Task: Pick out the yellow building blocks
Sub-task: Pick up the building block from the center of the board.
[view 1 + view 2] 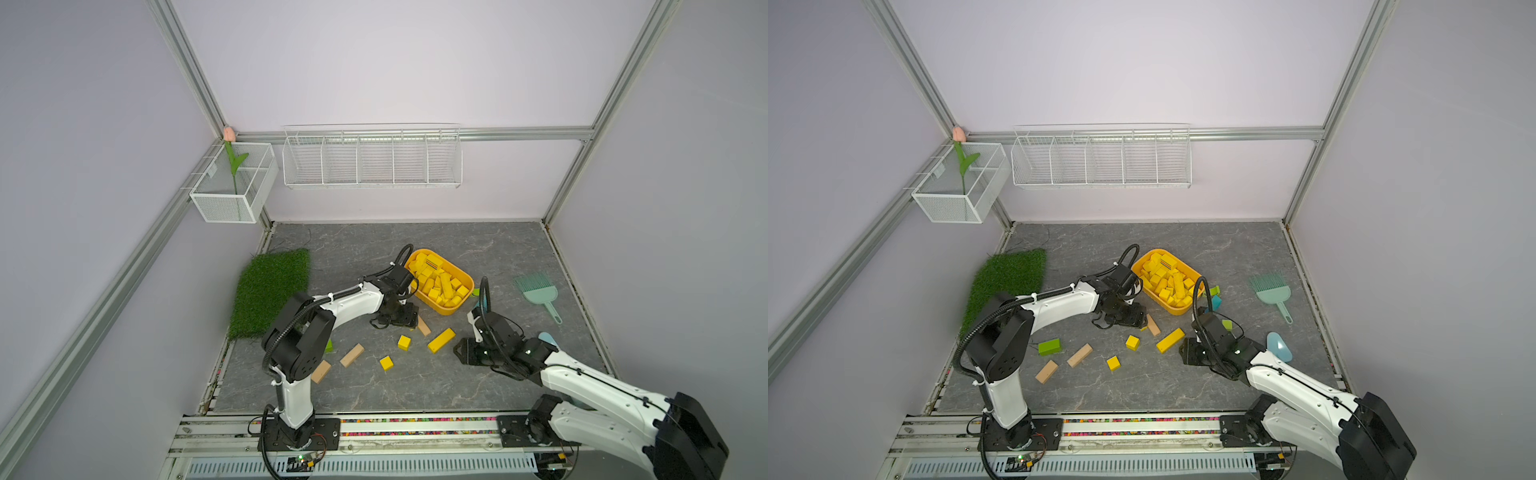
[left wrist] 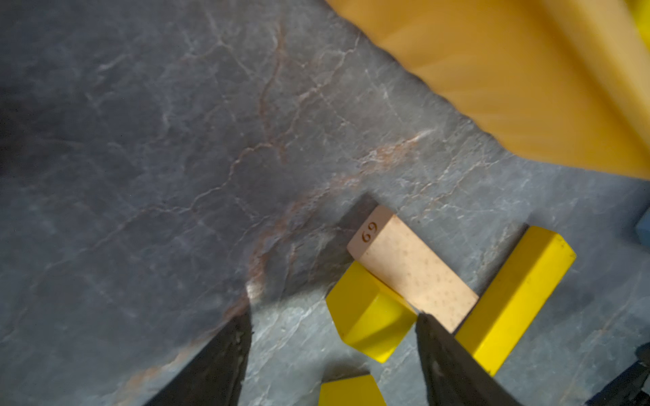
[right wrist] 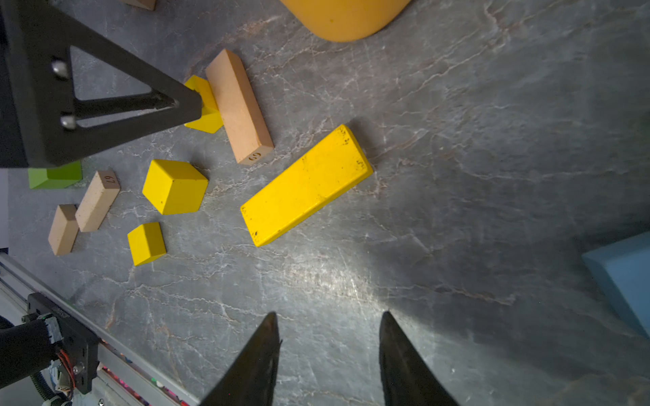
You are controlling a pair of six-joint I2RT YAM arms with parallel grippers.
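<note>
Several yellow building blocks fill the yellow-orange tub (image 1: 449, 266). Loose on the grey floor lie a long yellow bar (image 1: 441, 340) and two yellow cubes (image 1: 404, 343) (image 1: 386, 363). A small yellow block (image 2: 369, 313) leans against a tan block (image 2: 411, 270). My left gripper (image 2: 334, 313) hangs low over it, open, one finger on each side and neither touching. My right gripper (image 3: 329, 313) is open with nothing between its fingers, a short way from the long yellow bar (image 3: 306, 184), on the side away from the tub.
Tan blocks (image 1: 352, 355) (image 1: 321, 371) and a green block (image 1: 1049, 346) lie at the front left. A grass mat (image 1: 270, 291) lies at the left, a teal brush (image 1: 536, 291) at the right. Blue and green blocks (image 1: 1214, 297) sit beside the tub. Wire baskets hang on the walls.
</note>
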